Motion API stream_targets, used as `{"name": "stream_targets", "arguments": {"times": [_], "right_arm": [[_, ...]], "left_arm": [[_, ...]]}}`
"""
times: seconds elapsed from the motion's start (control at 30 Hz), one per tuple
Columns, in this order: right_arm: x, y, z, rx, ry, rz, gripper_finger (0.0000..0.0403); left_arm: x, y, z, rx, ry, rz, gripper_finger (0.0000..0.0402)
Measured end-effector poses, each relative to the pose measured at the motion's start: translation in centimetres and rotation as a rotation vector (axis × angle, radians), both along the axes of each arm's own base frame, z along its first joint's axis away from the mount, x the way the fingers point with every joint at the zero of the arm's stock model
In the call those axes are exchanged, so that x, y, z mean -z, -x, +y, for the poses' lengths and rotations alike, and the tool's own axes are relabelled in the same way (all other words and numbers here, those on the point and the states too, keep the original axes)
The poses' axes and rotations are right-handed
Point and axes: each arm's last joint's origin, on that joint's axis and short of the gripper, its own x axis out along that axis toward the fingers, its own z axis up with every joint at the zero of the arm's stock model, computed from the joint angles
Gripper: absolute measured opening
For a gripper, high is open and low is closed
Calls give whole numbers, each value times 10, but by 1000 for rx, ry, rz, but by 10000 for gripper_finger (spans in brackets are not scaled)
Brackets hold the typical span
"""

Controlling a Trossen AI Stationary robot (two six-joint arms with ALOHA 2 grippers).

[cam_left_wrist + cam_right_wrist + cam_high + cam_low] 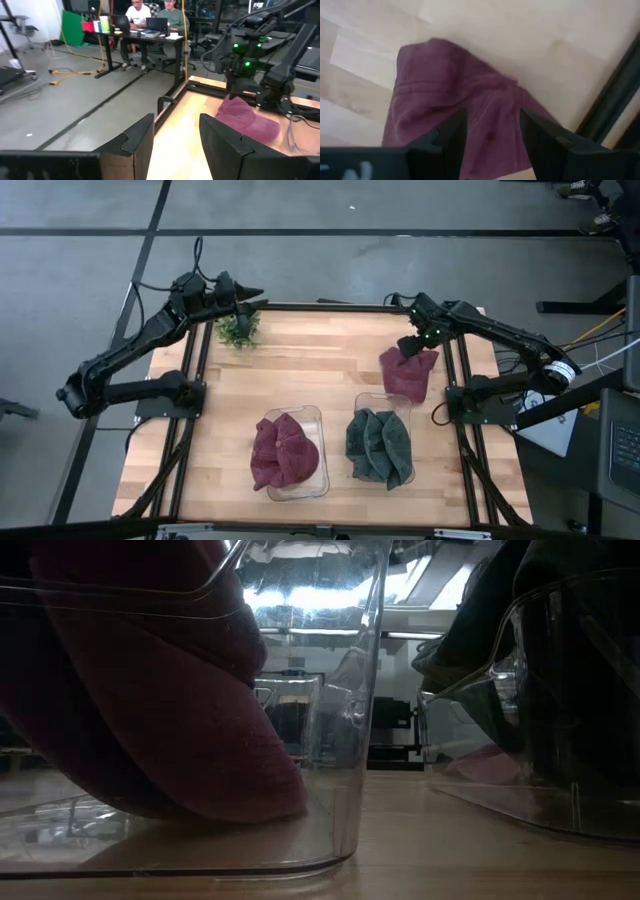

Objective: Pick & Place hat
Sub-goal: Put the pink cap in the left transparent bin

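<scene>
The table (330, 360) is seen whole from straight above in the high view, both arms included. The low view is set at table-top height, pressed close against two clear bins (340, 790) and aimed level into the room. The left wrist view is aimed past the left gripper (176, 142), across the table edge toward desks and seated people (155, 20) — the right arm and a maroon hat (247, 122) beyond. The right wrist view is held close over that same hat (455, 110), between the right gripper's (492, 137) fingers — also seen from overhead (408, 372).
</scene>
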Motion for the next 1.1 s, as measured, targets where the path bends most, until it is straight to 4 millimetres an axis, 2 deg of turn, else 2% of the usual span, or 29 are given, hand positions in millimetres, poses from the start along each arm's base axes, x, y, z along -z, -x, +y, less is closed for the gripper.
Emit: {"name": "stream_targets", "arguments": {"times": [0.23,0.53,0.67,0.93,1.1], "right_arm": [[16,4,2,15,-45,7,187],[38,-1,-4,14,-41,24,233],[48,-4,-9,12,-36,87,241],[71,-10,-16,-18,-93,164,225],[82,-15,-21,-45,-95,170,187]], "left_arm": [[5,-2,7,45,41,4,152],[5,-1,7,50,42,4,152],[5,-2,7,54,42,3,152],[6,-2,7,64,57,3,152],[6,-2,7,75,59,2,152]]}}
